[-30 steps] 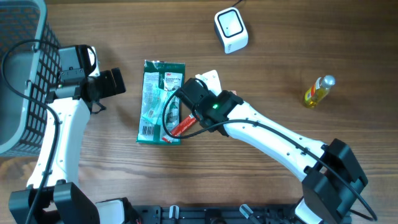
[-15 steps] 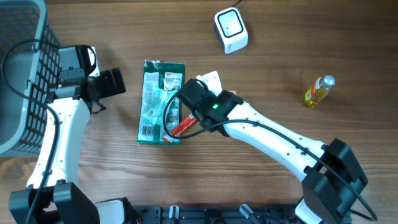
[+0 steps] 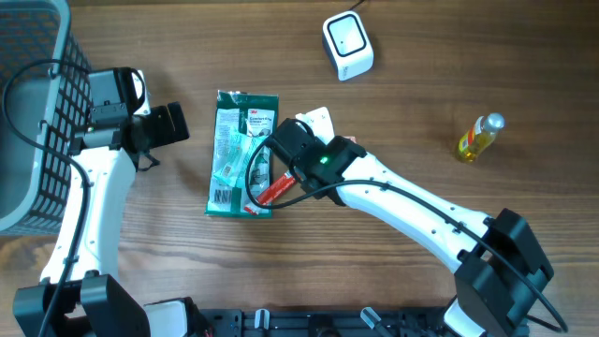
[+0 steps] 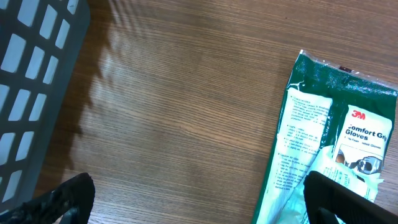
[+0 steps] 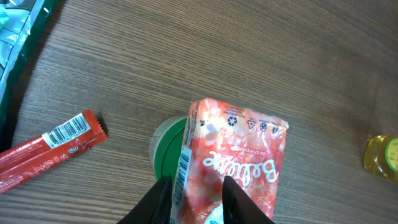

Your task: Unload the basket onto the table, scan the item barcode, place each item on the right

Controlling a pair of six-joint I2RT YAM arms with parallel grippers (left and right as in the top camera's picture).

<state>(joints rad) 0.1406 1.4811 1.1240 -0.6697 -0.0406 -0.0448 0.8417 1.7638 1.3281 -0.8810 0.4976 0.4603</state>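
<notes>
**One pouch below the right claw, scanner well apart**

The table [image 3: 421, 84] carries one of each thing: one white scanner [image 3: 347, 45] on the far side, right of centre; one small yellow bottle [image 3: 480, 137] out to the right; one grey basket [image 3: 28, 112] at the far left; one green glove packet [image 3: 241, 154] lying flat near the middle; one red stick pack [image 3: 271, 192] just right of that packet's near end, its barcode facing up; and one pink-red pouch [image 5: 239, 155]. Two arms reach in, one from each side.

The right claw [image 5: 196, 186] stands narrowly open, its two dark fingers [image 5: 163, 196] over the left part of the pouch, one finger at its edge and the other in front of its printed face; the pouch is not yet gripped, and a strip with a barcode runs down that left edge. From overhead the pouch sits under the right wrist, just right of the glove packet and well apart from the scanner. Behind the pouch a round green shape shows in the right wrist view; what it is cannot be told. The bottle shows at the right edge of that view.

The left claw [image 4: 199, 202] is spread as wide as it goes, its fingertips at the two near corners of its own view; it holds nothing and touches nothing; it hangs over bare wood between the basket and the glove packet.
</notes>
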